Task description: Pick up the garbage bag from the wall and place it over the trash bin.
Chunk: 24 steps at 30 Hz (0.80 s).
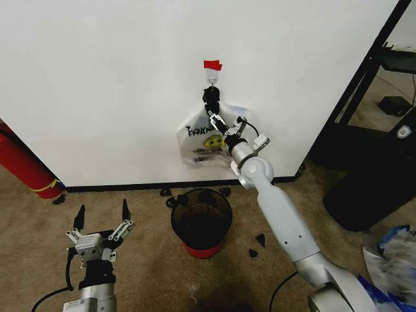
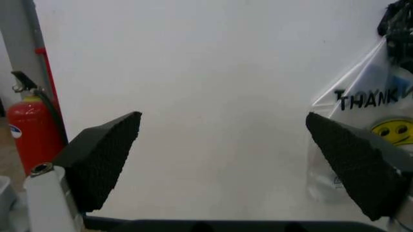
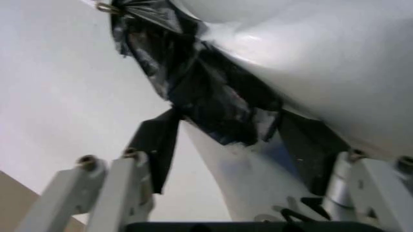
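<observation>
On the white wall [image 1: 117,84] a hook under red tape [image 1: 212,65] carries the only bag here, so I take it as the garbage bag [image 1: 207,142]. It is thin, whitish film printed THANK YOU with a yellow smiley [image 2: 368,101], topped by black crinkled film [image 3: 193,82]. My right gripper [image 1: 212,109] reaches up to that gathered top. It is open, with its fingers [image 3: 154,145] on either side of the film. The black trash bin [image 1: 201,218] with a red base stands on the carpet below. My left gripper [image 1: 103,211] hangs open low at the left, facing the wall [image 2: 223,118].
A red fire extinguisher [image 1: 23,166] leans at the wall's left end. Dark furniture [image 1: 383,175] fills the right side. Crumpled clear and blue plastic [image 1: 393,260] lies on the floor at the right. Small black scraps [image 1: 257,240] are scattered around the bin.
</observation>
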Tool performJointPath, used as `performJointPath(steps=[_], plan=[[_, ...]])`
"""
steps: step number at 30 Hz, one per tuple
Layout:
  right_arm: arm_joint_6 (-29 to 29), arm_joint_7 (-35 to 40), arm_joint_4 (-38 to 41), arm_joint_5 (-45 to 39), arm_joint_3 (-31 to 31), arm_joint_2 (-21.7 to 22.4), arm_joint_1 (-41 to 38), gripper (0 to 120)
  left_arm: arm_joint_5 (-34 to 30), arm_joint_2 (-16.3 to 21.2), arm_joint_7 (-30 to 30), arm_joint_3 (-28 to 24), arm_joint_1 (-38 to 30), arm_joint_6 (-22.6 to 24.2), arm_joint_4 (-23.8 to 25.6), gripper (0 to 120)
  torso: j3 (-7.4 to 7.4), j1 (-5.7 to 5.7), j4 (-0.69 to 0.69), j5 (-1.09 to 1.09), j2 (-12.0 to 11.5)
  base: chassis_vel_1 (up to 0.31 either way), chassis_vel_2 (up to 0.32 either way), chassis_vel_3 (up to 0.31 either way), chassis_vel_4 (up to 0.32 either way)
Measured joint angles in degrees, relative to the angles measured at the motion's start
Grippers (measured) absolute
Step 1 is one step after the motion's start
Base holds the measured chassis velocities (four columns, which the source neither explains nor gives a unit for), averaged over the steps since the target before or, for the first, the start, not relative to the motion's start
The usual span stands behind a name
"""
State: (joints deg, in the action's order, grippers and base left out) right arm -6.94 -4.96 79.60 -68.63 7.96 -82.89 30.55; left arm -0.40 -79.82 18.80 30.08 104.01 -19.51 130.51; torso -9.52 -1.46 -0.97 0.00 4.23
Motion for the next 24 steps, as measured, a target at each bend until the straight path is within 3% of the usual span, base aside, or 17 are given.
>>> performJointPath(steps=[3, 6, 7, 15, 24], plan=[[-0.1, 0.2, 0.9, 0.1, 0.2, -0.1, 0.7, 41, 0.2, 0.0, -0.1, -0.2, -0.6, 0.3, -0.1, 100, 0.0, 0.0, -0.01, 0.0, 0.0, 0.0, 0.0, 0.0, 0.0], [-0.1, 0.2, 1.0, 0.2, 0.2, -0.1, 0.9, 39, 0.2, 0.1, -0.1, -0.2, -0.8, 0.4, -0.1, 100, 0.0, 0.0, -0.01, 0.0, 0.0, 0.0, 0.0, 0.0, 0.0], [-0.1, 0.2, 1.0, 0.3, 0.3, 0.0, 1.1, 29, 0.2, 0.2, -0.1, -0.3, -0.9, 0.5, -0.3, 100, 0.0, 0.0, -0.01, 0.0, 0.0, 0.0, 0.0, 0.0, 0.0], [0.0, 0.5, 1.1, 0.4, 0.8, 0.0, 0.9, 1, 0.4, -0.2, -0.1, -0.5, -0.5, 0.4, -0.5, 100, 0.0, 0.0, -0.01, 0.0, 0.0, 0.0, 0.0, 0.0, 0.0], [0.3, 1.4, 2.8, 1.0, 1.1, 0.3, 2.0, 0, 1.4, -0.8, -0.1, -1.5, 0.0, 0.0, -0.6, 100, 0.0, 0.0, -0.01, 0.0, 0.0, 0.0, 0.0, 0.0, 0.0]])
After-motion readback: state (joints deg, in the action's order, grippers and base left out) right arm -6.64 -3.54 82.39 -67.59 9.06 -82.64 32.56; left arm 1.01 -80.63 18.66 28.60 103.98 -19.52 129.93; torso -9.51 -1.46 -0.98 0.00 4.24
